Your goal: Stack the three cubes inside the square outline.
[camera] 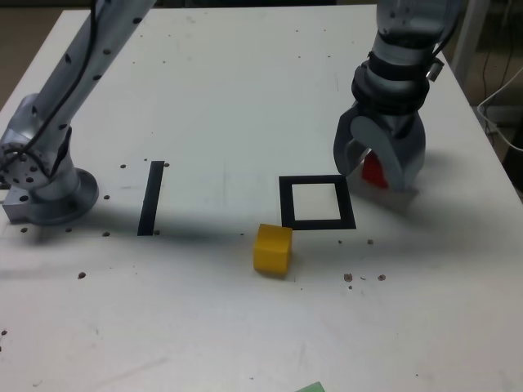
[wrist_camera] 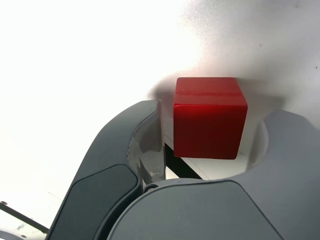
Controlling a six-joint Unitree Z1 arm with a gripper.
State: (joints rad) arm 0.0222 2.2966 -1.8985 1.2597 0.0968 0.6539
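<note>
Red cube (wrist_camera: 210, 119) seemingly between open jaws

One red cube (wrist_camera: 209, 119), one yellow cube (camera: 272, 249), one green piece (camera: 312, 388) cut off by the frame edge, one square outline (camera: 288, 204) and one black strip (camera: 151, 198) are seen

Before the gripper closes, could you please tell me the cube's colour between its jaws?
Red; the cube shows best in the wrist view.
</note>
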